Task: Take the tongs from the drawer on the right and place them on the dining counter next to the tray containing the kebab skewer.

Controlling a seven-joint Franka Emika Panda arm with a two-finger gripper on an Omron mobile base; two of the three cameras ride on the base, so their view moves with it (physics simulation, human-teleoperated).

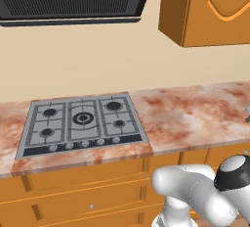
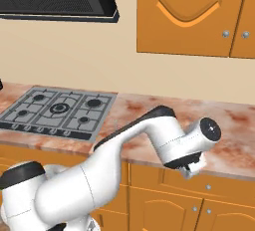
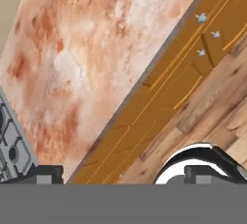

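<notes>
The two small dark fingers (image 3: 48,174) stand spread wide with nothing between them, the gripper (image 3: 125,175) hanging over the front edge of the reddish-pink and white marbled stone counter (image 3: 91,63) that carries the grey gas hob (image 1: 82,123). In the hand view the counter edge runs as a slant, with orange-brown wooden drawer fronts (image 3: 159,97) and small silver knobs (image 3: 201,18) beyond it over plank flooring. As I judge it, the task has barely begun: every drawer front looks shut, so opening the right-hand drawer, lifting the tongs and carrying them to the dining counter all remain. The tongs presumably lie inside a closed drawer, so which way they point and how their long axis runs cannot be told.
</notes>
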